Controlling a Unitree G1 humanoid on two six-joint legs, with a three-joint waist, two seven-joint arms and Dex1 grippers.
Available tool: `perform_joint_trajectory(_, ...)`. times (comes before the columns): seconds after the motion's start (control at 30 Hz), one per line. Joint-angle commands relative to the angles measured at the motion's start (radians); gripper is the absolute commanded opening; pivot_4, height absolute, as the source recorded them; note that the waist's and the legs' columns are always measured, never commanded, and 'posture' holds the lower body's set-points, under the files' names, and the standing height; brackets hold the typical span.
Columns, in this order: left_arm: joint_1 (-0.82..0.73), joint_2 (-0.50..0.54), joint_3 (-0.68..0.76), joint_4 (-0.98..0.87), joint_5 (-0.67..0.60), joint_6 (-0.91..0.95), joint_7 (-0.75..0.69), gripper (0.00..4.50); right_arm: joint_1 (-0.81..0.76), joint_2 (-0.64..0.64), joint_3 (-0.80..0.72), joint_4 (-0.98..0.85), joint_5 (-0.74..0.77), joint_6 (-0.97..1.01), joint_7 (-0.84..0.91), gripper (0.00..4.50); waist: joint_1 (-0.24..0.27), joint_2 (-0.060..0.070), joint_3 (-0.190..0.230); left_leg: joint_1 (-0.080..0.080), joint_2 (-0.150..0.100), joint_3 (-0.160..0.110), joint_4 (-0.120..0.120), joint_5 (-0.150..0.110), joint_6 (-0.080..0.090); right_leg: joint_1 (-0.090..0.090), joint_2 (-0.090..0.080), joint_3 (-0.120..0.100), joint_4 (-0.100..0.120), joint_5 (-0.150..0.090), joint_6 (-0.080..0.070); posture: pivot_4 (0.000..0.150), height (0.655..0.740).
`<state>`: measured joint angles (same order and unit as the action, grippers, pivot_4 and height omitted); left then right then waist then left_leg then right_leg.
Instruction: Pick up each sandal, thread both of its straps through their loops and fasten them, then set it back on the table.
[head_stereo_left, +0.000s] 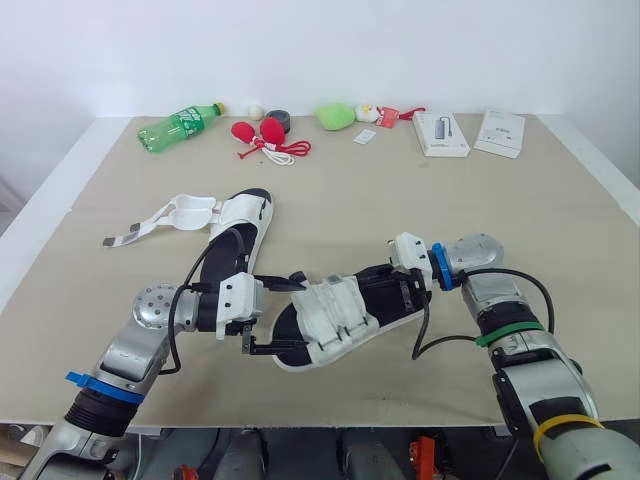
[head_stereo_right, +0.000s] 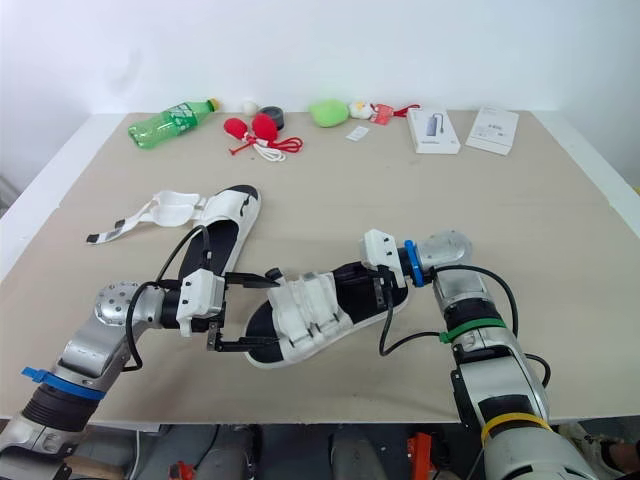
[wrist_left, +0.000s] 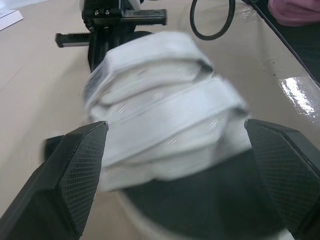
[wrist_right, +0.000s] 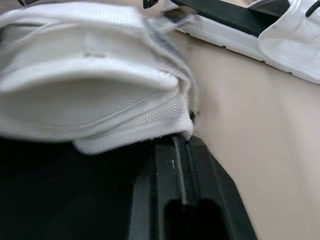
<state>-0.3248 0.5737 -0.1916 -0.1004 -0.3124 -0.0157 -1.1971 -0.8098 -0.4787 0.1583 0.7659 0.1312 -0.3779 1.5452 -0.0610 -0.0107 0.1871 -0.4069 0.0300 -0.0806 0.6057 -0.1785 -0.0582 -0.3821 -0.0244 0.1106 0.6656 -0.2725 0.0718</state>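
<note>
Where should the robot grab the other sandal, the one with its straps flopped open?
Probably take the far sandal by its bare heel end, pinching the sole's two sides and coming in from the robot's own side. That end points toward the robot with no straps over it, while the loose straps sprawl off to the left.

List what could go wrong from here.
1. The open left gripper straddles the near sandal's toe beside its folded straps. Closing there might tug them loose.
2. A cable loops by the heel near the right gripper and could snag the sandal.
3. The far sandal, unfastened, lies just behind the left arm. A swing might drag it.
</note>
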Motion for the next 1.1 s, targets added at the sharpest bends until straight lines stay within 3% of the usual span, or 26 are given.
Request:
perform_joint_trajectory(0.03, -0.012, 0.006, 0.013, -0.022, -0.005, -0.013, -0.004, 4.50, 0.019, -0.018, 0.003, -0.042, 0.013, 0.025, 0.028, 0.05, 0.000, 0.000, 0.000, 0.000, 0.000, 0.000, 0.000, 0.000, 0.000, 0.000, 0.000, 0.000, 0.000, 0.000, 0.000, 0.150, 0.7400)
perform_joint_trajectory(0.23, -0.015, 0.003, 0.011, -0.011, -0.002, -0.018, -0.006, 4.50, 0.036, -0.040, -0.033, -0.111, 0.052, 0.143, -0.028, 0.05, 0.001, 0.000, 0.000, 0.000, 0.000, 0.000, 0.000, 0.000, 0.000, 0.000, 0.000, 0.000, 0.000, 0.000, 0.000, 0.150, 0.7400)
perform_joint_trajectory(0.5, -0.042, -0.003, 0.015, 0.019, 0.001, -0.026, -0.008, 4.50, 0.075, -0.096, -0.148, -0.225, 0.101, 0.430, -0.261, 0.05, 0.002, 0.000, 0.000, -0.001, 0.000, 0.000, 0.000, 0.000, 0.000, 0.000, 0.000, 0.000, 0.000, 0.000, 0.000, 0.150, 0.7400)
perform_joint_trajectory(0.83, -0.064, -0.025, -0.005, 0.045, 0.007, -0.034, -0.015, 4.50, 0.237, -0.056, -0.362, -0.510, 0.127, 0.812, -0.807, 0.05, 0.004, 0.000, 0.000, -0.002, -0.001, 0.000, -0.001, 0.000, 0.000, -0.002, 0.000, 0.000, 0.000, -0.001, 0.000, 0.150, 0.7400)
perform_joint_trajectory(1.1, -0.088, -0.051, -0.024, 0.075, 0.019, -0.051, -0.033, 4.50, 0.299, 0.040, -0.484, -0.655, 0.100, 0.926, -1.193, 0.05, 0.003, 0.000, 0.000, -0.003, -0.001, 0.000, -0.001, 0.000, 0.000, -0.003, 0.000, 0.001, 0.000, -0.001, 0.000, 0.150, 0.7400)
